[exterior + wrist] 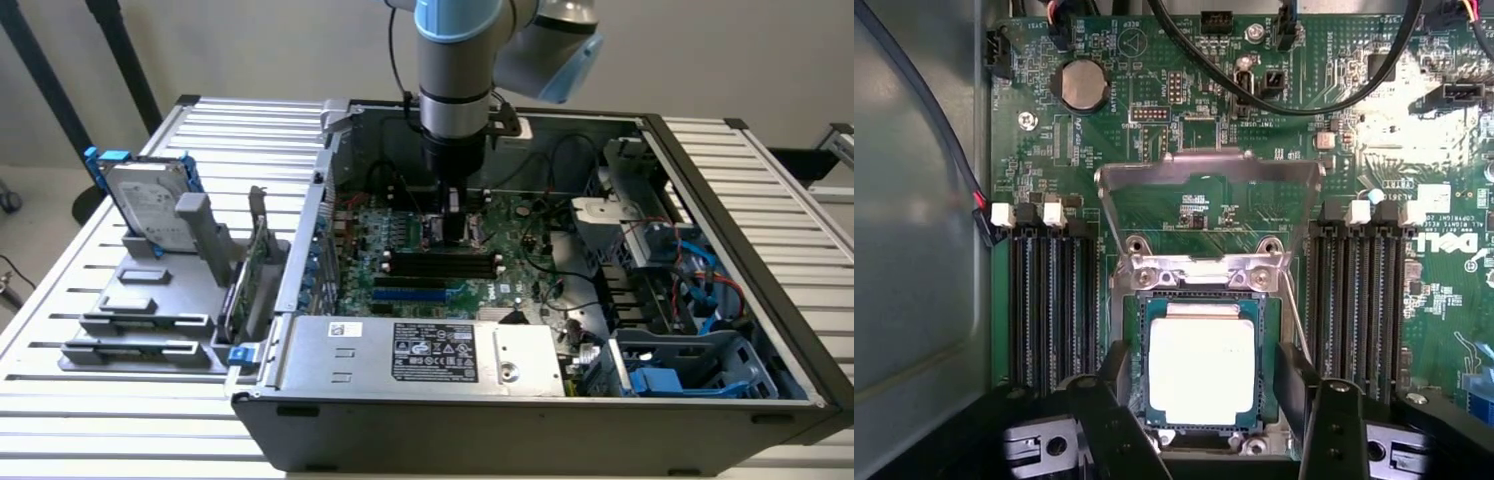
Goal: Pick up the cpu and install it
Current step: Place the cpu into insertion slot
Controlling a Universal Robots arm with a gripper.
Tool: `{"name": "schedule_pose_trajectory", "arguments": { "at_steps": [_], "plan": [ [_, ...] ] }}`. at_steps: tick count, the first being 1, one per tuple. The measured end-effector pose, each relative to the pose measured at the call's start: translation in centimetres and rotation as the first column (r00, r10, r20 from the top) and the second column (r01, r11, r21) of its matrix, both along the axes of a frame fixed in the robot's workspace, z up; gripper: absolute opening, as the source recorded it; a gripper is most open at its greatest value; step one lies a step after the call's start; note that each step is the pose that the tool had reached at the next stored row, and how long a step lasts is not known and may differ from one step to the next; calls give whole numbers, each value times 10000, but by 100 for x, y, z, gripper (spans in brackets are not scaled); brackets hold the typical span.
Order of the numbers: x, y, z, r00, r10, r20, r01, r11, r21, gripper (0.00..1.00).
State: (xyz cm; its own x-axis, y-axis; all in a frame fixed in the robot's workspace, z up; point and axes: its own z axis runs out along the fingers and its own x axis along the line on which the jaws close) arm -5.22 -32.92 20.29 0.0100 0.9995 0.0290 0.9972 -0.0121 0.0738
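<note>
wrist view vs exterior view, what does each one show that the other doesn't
Wrist view: the cpu lying in its socket with the load plate raised, open tool straddling it. Exterior view: the arm, the whole computer case, the hard drive on the rack beside it. Both: the green motherboard and black memory slots.

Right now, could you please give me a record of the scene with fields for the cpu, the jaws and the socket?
cpu: lying flat in the socket on the motherboard, silver top up
jaws: open, one on each side of the cpu, not gripping it
retention frame: swung open, clear of the cpu
memory slots: banks on both sides of the socket
arm: reaching down into the open case
</note>
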Motion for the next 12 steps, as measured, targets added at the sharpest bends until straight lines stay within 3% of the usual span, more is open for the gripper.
{"name": "schedule_pose_trajectory", "arguments": {
  "at_steps": [12],
  "plan": [
    [-104, 0, 214, 10000, -1, 0, 1, 10000, 73, 67]
  ]
}}
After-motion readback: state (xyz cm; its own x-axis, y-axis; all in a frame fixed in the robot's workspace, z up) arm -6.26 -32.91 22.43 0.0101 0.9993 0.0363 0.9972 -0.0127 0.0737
